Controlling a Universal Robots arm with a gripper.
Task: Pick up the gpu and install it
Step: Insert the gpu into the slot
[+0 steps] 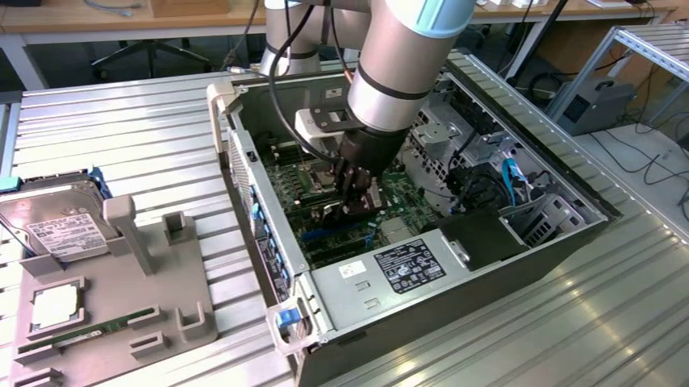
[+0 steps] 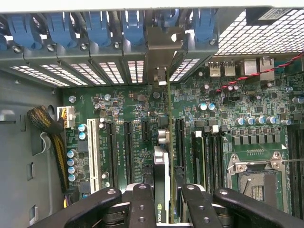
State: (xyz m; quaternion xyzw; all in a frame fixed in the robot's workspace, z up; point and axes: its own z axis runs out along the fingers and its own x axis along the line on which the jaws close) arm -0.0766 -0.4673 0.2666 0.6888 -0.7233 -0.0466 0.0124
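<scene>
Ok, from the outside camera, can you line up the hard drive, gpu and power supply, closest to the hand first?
1. gpu: gripped in the hand, inside the case.
2. power supply: inside the case too, a little way off.
3. hard drive: outside the case, on the exterior view's left.

gpu point(image 2: 161, 166) edge-on in pincer point(image 2: 165, 191) above motherboard point(image 2: 237, 102)

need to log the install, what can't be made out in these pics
- Whether the gpu is seated in a slot: the wrist view shows it edge-on, so its depth is unclear. In the exterior view the gripper and arm cover it.
- The gpu's fan face: edge-on in the wrist view.
- Text on the label: too small in the exterior view.
</scene>
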